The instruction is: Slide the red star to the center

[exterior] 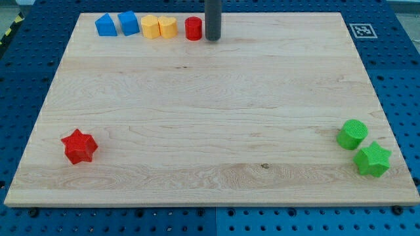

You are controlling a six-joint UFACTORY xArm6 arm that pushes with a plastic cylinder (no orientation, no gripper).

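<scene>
The red star lies on the wooden board near the view's bottom left corner. My rod comes down from the view's top edge and my tip rests on the board near its top edge, just to the right of a red cylinder. The tip is far from the red star, up and to the right of it.
Along the board's top edge stand two blue blocks, two yellow blocks and the red cylinder. A green cylinder and a green star sit at the bottom right. A marker tag is at the top right corner.
</scene>
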